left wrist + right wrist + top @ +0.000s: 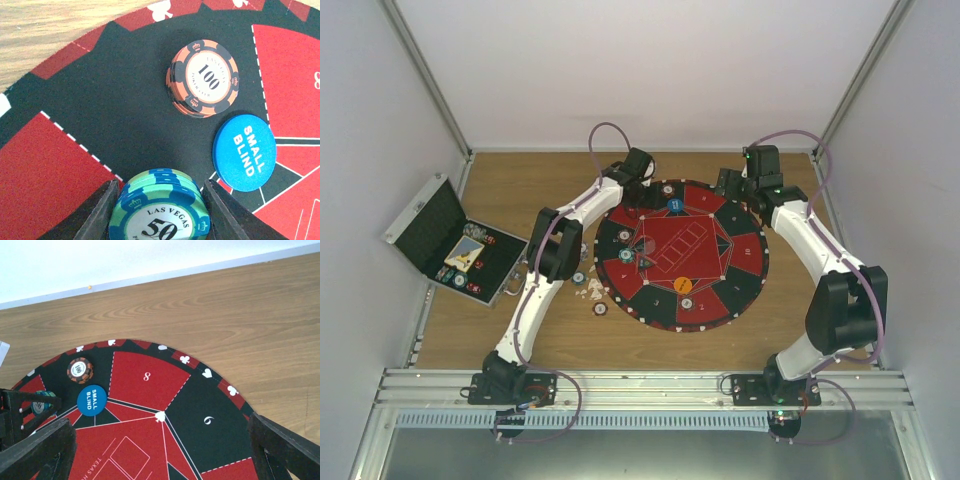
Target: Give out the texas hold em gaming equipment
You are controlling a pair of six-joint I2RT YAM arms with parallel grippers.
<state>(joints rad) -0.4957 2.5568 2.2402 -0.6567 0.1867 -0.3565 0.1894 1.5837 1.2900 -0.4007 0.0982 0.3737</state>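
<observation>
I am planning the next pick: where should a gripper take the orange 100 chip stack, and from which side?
Take the orange 100 chip stack by its striped rim, coming from above: it lies flat on the mat, round sides exposed.

The orange-and-black poker chip [202, 78] is showing "100" on its white centre, and the blue disc [244, 152] beside it is reading "SMALL BLIND". The teal poker chip [160, 215] is displaying "LAS VEGAS" over "50". The round mat [145, 390] is carrying "8" on a red segment, a "6" or "9" on a black one, and an upside-down "TEXAS H", cut off by the frame edge.
</observation>
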